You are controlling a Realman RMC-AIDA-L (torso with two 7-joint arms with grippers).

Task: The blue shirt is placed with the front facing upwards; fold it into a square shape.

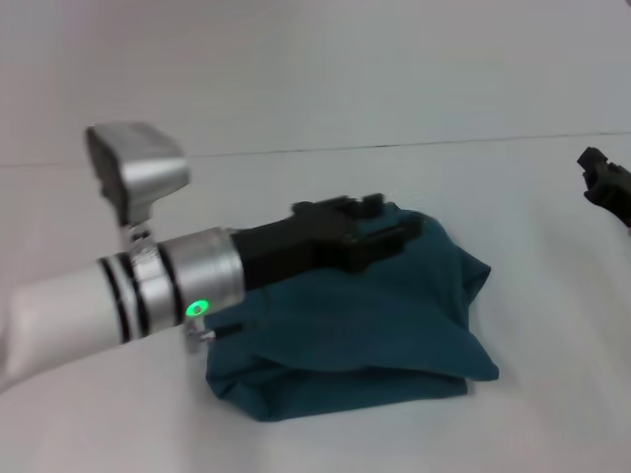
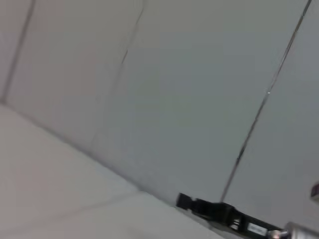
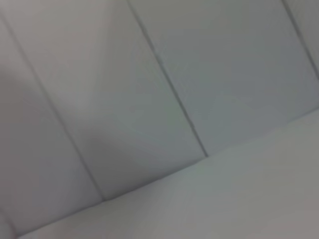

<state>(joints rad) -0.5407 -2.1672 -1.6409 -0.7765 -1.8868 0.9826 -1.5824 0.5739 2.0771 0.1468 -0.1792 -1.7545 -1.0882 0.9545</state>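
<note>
Blue shirt [image 1: 365, 325] sits centre-low in head view, folded to a rough squarish bundle on white table [image 1: 513, 434]. Soft, light, floppy; prob best pinched at a doubled edge/corner. Left gripper [image 1: 399, 235] over its upper edge, finger gap unclear. Right gripper [image 1: 606, 182] at right edge, can't tell.

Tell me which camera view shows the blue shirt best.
The head view. There the blue shirt lies folded into a compact bundle on the white table, with the left gripper over its far edge. Neither the left wrist view nor the right wrist view shows the shirt at all, only table, wall and, in the left one, the other gripper.
</note>
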